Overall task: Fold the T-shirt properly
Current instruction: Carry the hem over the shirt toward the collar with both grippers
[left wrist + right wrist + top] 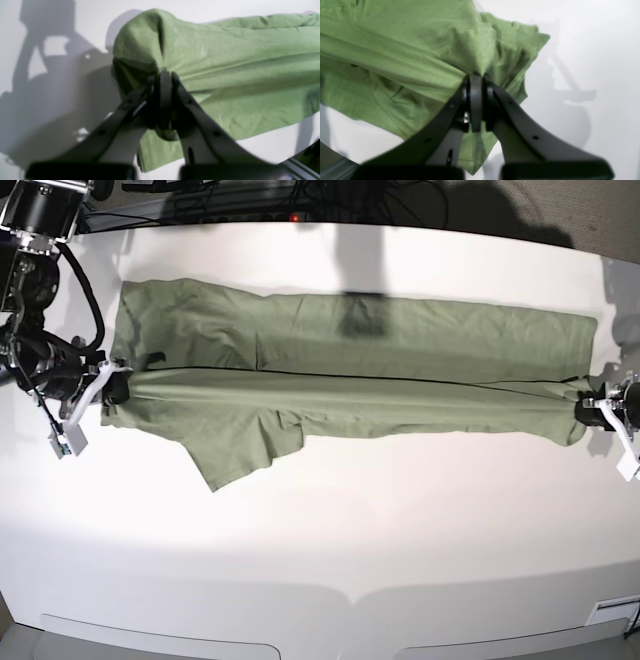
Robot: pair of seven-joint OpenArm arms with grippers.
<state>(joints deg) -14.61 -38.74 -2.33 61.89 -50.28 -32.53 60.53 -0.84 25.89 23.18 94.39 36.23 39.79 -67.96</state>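
Observation:
The green T-shirt (350,370) lies stretched lengthwise across the white table (330,520), with a fold line running along its middle. My left gripper (590,408) is at the right end in the base view, shut on the T-shirt's edge (175,62). In the left wrist view its jaws (163,75) pinch bunched cloth. My right gripper (112,388) is at the left end in the base view, shut on the T-shirt (420,50) too. Its jaws (476,77) clamp a gathered fold, with a sleeve (235,450) hanging toward the front.
Cables (260,195) and a small red light sit along the table's far edge. The table's front edge (330,620) has a shallow notch in its middle. Bare white tabletop lies in front of the shirt.

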